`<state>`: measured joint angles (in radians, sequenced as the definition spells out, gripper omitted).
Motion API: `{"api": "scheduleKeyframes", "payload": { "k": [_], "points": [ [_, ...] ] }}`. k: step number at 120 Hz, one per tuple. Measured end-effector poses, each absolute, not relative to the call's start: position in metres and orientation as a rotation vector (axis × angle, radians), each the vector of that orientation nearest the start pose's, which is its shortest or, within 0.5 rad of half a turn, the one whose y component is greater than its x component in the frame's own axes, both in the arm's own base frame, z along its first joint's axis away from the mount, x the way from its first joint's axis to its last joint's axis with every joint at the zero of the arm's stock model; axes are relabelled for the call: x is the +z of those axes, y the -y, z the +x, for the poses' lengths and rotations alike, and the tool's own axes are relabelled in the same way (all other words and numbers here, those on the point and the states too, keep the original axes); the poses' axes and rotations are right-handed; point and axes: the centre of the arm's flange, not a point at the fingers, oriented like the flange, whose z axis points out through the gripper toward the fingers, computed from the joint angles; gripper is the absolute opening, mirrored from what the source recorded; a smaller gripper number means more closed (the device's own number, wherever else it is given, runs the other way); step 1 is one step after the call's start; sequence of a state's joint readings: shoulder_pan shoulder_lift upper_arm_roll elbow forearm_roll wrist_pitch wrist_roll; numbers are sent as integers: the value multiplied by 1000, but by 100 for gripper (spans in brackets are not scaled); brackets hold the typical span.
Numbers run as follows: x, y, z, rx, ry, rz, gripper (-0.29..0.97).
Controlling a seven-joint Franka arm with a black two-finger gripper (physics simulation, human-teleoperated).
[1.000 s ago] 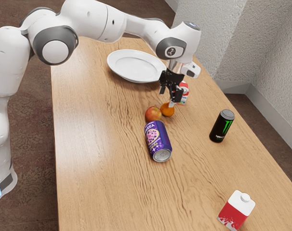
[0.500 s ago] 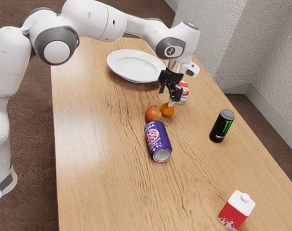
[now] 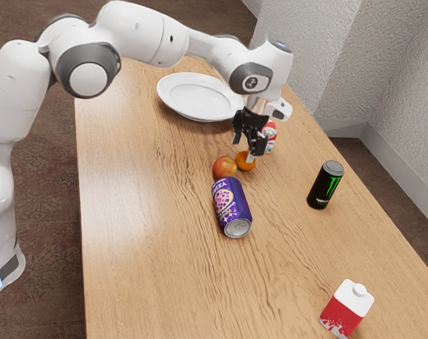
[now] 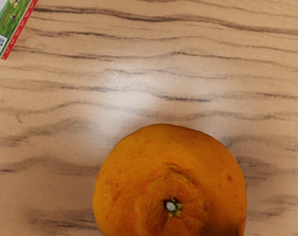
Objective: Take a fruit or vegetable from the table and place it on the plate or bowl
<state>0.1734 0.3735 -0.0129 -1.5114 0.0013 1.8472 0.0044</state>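
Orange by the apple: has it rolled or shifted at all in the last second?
No. The orange lies in the same spot as before, just to the exterior view's right of the red apple.

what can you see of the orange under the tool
The orange is small and round, deep orange, with dimpled, slightly wrinkled peel. A pale stem nub in a green star faces up. It sits on the wooden table, close beside a red apple; whether they touch can't be told. The tool hangs right above it, open, not gripping it.
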Motion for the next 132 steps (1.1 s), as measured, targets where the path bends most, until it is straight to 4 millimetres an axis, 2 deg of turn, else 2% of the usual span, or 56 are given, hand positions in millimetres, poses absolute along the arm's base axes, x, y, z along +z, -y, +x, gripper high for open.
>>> {"api": "scheduleKeyframes", "payload": {
  "k": [62,74,87,93,108,116,132],
  "points": [
    [422,-106,667,60,258,-3163,68],
    [416,-105,668,68,265,-3173,61],
    [414,-105,669,68,276,-3182,42],
    [416,-105,668,66,278,-3184,37],
    [426,-104,666,50,280,-3183,31],
    [438,-103,664,28,278,-3181,27],
    [499,-106,652,-86,287,-3168,27]
  ]
}}
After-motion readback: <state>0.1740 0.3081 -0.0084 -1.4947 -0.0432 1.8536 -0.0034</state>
